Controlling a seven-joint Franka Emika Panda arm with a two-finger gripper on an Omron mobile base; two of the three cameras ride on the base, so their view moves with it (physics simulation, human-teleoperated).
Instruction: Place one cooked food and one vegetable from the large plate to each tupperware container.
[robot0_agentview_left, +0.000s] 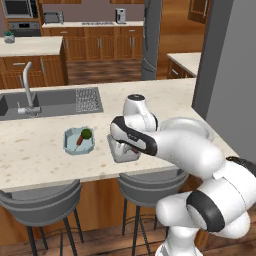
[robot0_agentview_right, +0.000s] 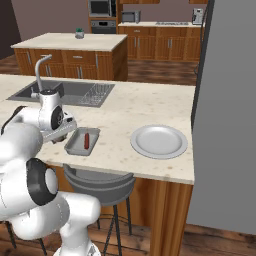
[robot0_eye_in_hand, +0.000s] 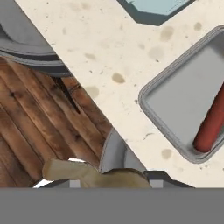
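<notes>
Speckled cream table (robot0_agentview_right: 125, 112) carries 1 empty round plate (robot0_agentview_right: 159, 141) at the right. Left of it, the grey tray (robot0_agentview_right: 80, 144) holds 1 sausage (robot0_agentview_right: 86, 140). The blue tray (robot0_agentview_left: 78, 145) holds 2 foods. The tool (robot0_eye_in_hand: 94, 175) grips something tan.

Layout, taken from the jaws. You have them over the front edge of the counter (robot0_agentview_right: 125, 115), a piece of food (robot0_eye_in_hand: 89, 175) between them. Just right of them: the tray (robot0_agentview_right: 75, 145), one sausage (robot0_agentview_right: 86, 140) lying in it. Left and a little beyond: the container (robot0_agentview_left: 67, 145), holding a round vegetable (robot0_agentview_left: 86, 133) and a stick of food (robot0_agentview_left: 80, 141). Further right, past the tray: the plate (robot0_agentview_right: 159, 141). Well behind: the sink (robot0_agentview_left: 50, 102). Below: a stool (robot0_agentview_left: 40, 200).
</notes>
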